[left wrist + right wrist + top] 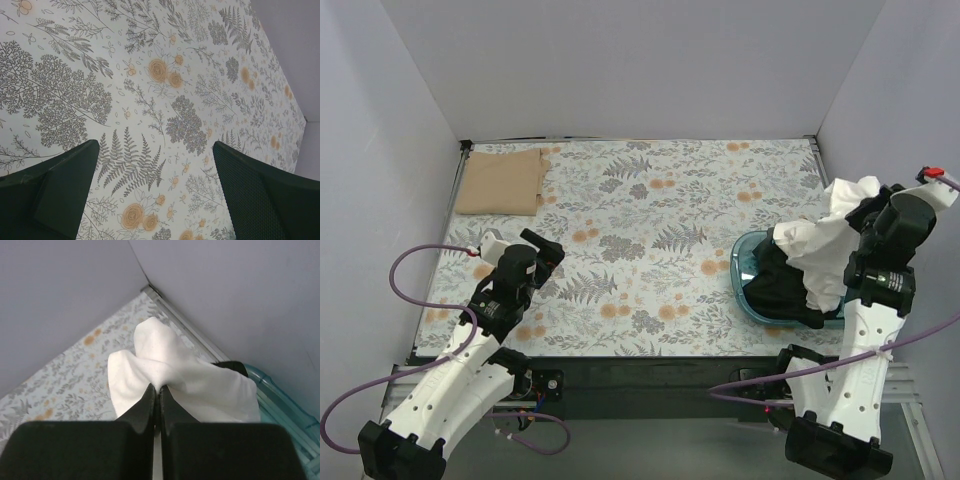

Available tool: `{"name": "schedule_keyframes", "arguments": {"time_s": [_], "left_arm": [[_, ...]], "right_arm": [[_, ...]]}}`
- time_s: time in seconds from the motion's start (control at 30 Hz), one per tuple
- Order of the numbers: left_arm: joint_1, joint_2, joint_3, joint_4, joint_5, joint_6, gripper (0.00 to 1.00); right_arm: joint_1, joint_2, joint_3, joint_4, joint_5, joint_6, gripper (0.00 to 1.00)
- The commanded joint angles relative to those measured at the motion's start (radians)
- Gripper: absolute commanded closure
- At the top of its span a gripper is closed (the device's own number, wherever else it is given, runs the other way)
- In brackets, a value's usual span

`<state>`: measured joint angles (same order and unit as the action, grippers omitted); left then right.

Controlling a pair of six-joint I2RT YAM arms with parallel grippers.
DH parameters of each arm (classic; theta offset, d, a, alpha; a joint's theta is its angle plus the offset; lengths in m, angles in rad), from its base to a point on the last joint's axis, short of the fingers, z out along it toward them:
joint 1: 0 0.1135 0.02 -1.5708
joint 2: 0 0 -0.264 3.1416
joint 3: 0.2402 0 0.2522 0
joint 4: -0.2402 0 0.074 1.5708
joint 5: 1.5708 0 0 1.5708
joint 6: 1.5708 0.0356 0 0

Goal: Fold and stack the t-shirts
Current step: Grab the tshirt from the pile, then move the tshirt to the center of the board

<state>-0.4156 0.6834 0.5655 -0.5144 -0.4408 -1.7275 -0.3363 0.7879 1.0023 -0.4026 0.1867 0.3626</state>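
Pick-up step: white t-shirt (817,250) held up above basket (744,283), right side of worktop (650,200).
Right end effector (156,389) clamped on a pinch of white cloth; left end effector (155,155) apart, low over worktop. 1 tan shirt (500,180) lies folded far left. Next, likely: carry to centre, spread flat. Overhead view shows dark garment (775,285) in basket; right wrist view shows the pinch.

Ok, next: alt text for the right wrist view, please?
The right hand is shut on a bunched white t-shirt, pinching a fold that puffs up above its tips. Behind it are the floral table on the left, the rim of a teal basket at lower right, and plain grey walls.
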Motion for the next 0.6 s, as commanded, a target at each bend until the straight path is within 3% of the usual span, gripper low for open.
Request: {"name": "schedule_keyframes", "arguments": {"time_s": [0.0, 0.07, 0.2, 0.3, 0.57], "left_arm": [[0.000, -0.005, 0.007, 0.016, 0.007, 0.014, 0.03], [-0.002, -0.004, 0.001, 0.024, 0.002, 0.014, 0.03], [-0.002, -0.002, 0.007, 0.033, 0.025, 0.028, 0.03], [-0.002, 0.004, -0.013, 0.063, 0.019, 0.032, 0.02], [-0.002, -0.011, -0.018, 0.082, 0.042, 0.055, 0.02]], "right_arm": [[0.000, 0.019, 0.139, 0.093, -0.100, 0.007, 0.99], [0.002, 0.065, 0.227, 0.116, -0.177, 0.019, 0.99], [0.002, 0.184, 0.393, 0.194, -0.545, 0.082, 0.99], [0.032, 0.278, 0.455, 0.368, -0.775, 0.182, 0.99], [0.497, 0.514, 0.752, 0.354, -0.622, 0.018, 0.99]]}}
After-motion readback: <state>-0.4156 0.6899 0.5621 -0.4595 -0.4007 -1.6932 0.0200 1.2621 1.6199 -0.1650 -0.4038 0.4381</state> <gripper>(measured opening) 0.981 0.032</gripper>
